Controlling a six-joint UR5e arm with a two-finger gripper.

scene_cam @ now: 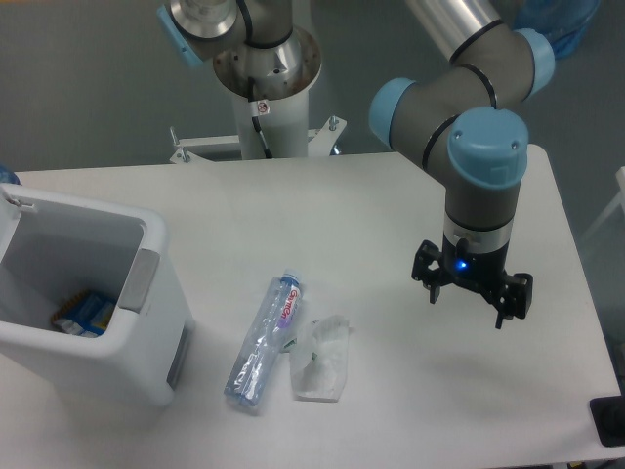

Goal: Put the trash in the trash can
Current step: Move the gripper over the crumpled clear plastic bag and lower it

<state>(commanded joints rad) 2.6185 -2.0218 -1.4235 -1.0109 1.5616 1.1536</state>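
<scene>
Two pieces of trash lie on the white table. A flattened clear plastic bottle [266, 339] with a red-and-white label lies at a slant near the middle front. A crumpled clear wrapper [320, 358] with a green speck rests just right of it. The white trash can [146, 322] stands at the left, its grey handle panel facing the bottle. My gripper [471, 298] hangs above the table, well to the right of both pieces, open with nothing between its fingers.
A blue-yellow packet [83, 313] lies inside the trash can. The arm's base column [266, 88] stands at the table's back edge. A dark object [607, 422] sits at the front right corner.
</scene>
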